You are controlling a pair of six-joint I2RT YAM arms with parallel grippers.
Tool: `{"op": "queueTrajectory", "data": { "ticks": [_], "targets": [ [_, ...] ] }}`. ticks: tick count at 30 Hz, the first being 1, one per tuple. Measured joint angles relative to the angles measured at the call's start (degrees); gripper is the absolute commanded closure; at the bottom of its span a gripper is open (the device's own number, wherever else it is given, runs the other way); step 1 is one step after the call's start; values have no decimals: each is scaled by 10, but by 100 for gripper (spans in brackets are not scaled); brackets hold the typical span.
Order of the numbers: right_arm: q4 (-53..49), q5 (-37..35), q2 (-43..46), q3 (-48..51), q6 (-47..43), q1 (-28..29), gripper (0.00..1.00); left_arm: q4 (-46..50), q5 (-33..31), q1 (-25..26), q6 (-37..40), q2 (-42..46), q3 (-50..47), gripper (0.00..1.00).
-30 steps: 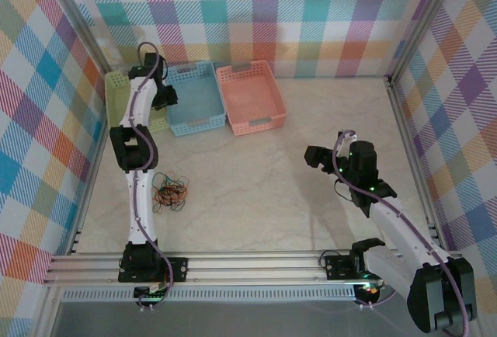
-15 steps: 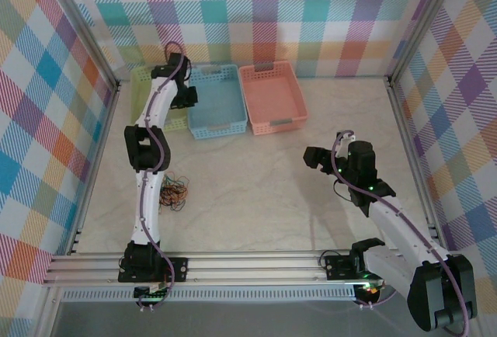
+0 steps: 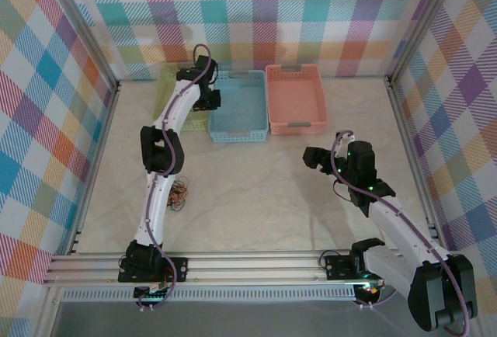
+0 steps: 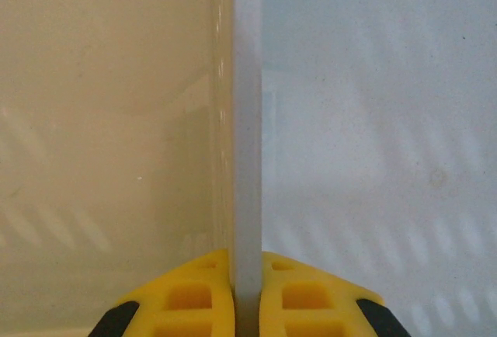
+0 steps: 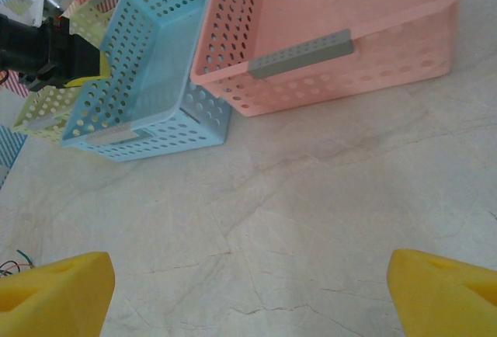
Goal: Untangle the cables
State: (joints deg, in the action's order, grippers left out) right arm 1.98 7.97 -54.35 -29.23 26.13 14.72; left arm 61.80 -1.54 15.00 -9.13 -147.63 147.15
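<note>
Left gripper (image 3: 208,103) clamping the side wall of the blue basket (image 3: 239,135) — right gripper (image 3: 314,158) hanging wide open.
Green basket (image 3: 166,91) sitting just left of the clamped wall; cables (image 3: 179,196) lying tangled well behind the left gripper, beside that arm's lower link — far left of the right gripper.

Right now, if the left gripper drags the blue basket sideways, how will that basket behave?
The blue basket looks empty and perforated, so probably light and easy to slide. Its thin wall, pinched by the left gripper, may flex. Its low, wide shape makes tipping unlikely.
</note>
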Motion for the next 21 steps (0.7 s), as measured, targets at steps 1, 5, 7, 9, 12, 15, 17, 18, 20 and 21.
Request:
{"op": "queueTrajectory", "data": {
  "ticks": [1,5,7,9,12,15,17,18,20,21],
  "targets": [
    [0,0,0,0,0,0,9,0,0,4,-3,0,0,95],
    [0,0,-5,0,0,0,9,0,0,16,-15,0,0,80],
    [0,0,-6,0,0,0,9,0,4,19,-24,0,0,66],
    [0,0,-6,0,0,1,9,1,9,22,-30,-1,0,53],
    [0,-2,-6,0,0,3,9,7,13,25,-36,-1,0,37],
    [0,-2,-7,0,0,4,9,12,15,26,-37,-1,1,26],
    [0,-3,-9,0,0,4,9,12,14,26,-36,0,2,22],
    [0,-4,-10,0,0,4,9,13,12,26,-36,2,2,20],
    [0,-4,-12,0,0,4,9,13,8,26,-35,15,2,20],
    [0,-4,-12,0,0,4,9,11,6,27,-35,30,-4,19]
  ]
}}
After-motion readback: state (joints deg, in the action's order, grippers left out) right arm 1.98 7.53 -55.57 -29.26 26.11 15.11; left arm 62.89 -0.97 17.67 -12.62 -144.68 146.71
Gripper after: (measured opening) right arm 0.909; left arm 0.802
